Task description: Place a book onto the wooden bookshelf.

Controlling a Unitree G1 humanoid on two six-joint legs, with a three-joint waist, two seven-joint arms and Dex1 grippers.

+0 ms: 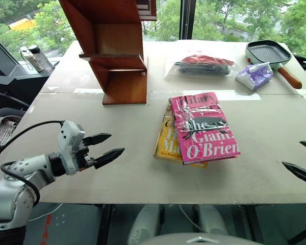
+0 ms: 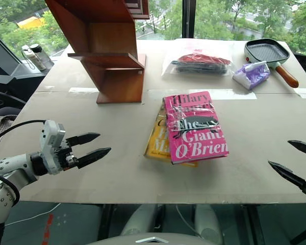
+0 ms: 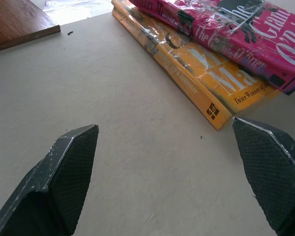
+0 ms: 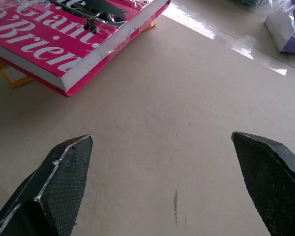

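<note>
The pink book (image 1: 204, 127) lies flat in the middle of the table, on top of a yellow book (image 1: 167, 144). At the table's back left stands the reddish-brown wooden bookshelf (image 1: 115, 48). My left gripper (image 1: 111, 145) hovers open over the table to the left of the books, with nothing between its fingers. My right gripper (image 2: 295, 162) is open at the table's right edge, to the right of the books, and it too is empty. In the left wrist view the yellow book (image 3: 196, 69) and the pink book (image 3: 246, 29) lie ahead of the fingers (image 3: 64, 182).
At the back of the table lie a clear bag with red and dark contents (image 1: 201, 65), a small purple and white packet (image 1: 254, 75) and a grill pan with a wooden handle (image 1: 273, 53). Bottles (image 1: 33, 57) stand on a ledge beyond the table's left side.
</note>
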